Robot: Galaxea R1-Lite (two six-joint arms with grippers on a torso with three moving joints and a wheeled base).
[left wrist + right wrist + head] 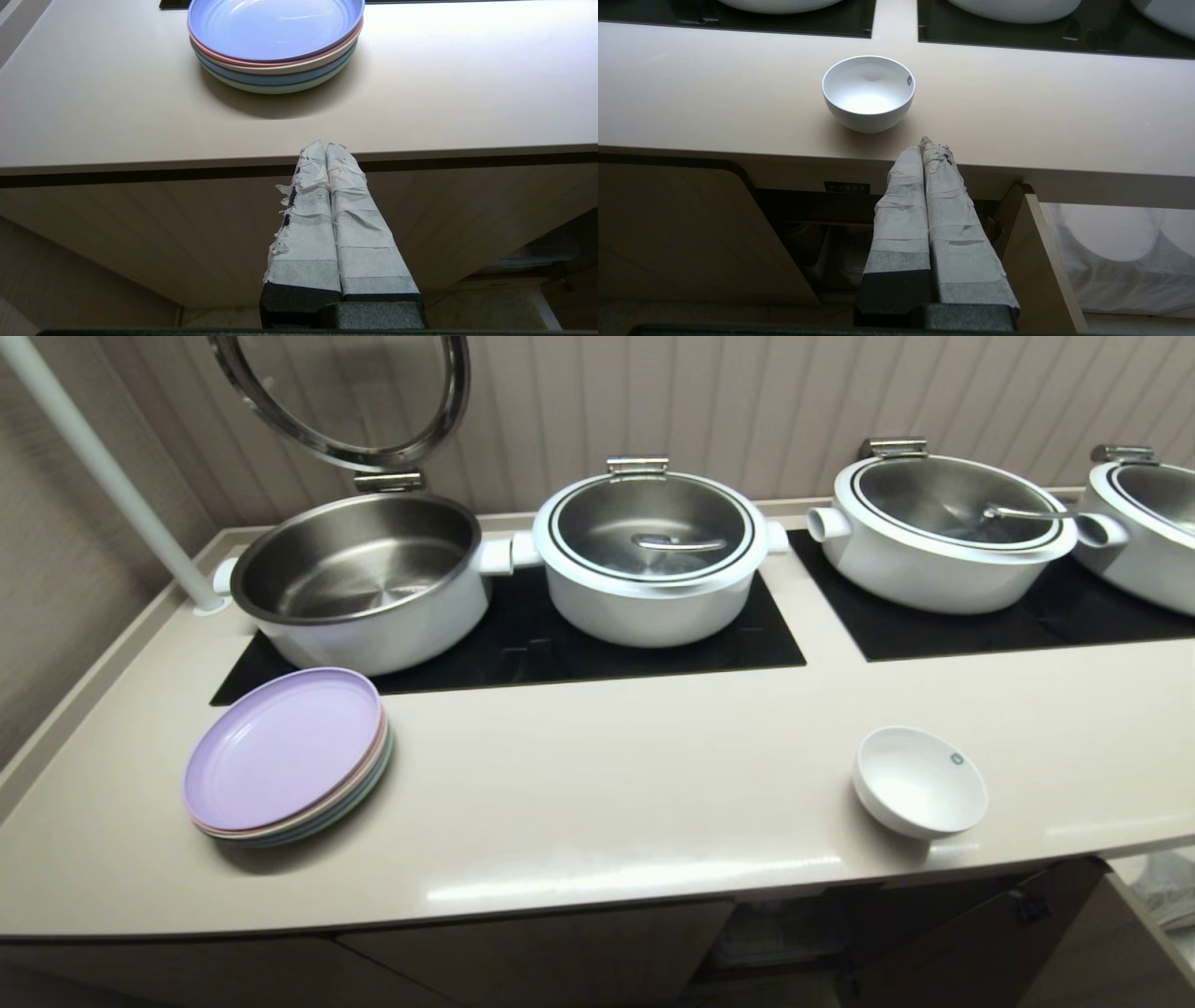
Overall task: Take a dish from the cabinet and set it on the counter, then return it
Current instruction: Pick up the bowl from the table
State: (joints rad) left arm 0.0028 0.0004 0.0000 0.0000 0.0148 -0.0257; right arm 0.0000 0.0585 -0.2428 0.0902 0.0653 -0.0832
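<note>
Hanging closed and empty below the bench (738,93) edge, my right pincer (927,142) has the dish (868,93) upright just beyond its tips, ready for return. Its wrist view shows the open cabinet (803,219) beneath. My left pincer (325,145), parked shut, faces pastel plates (275,42).

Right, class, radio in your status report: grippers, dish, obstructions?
Left gripper shut, right gripper shut, both empty, below counter edge. Small white ceramic bowl upright on glossy beige counter. Nothing obstructing it.
</note>
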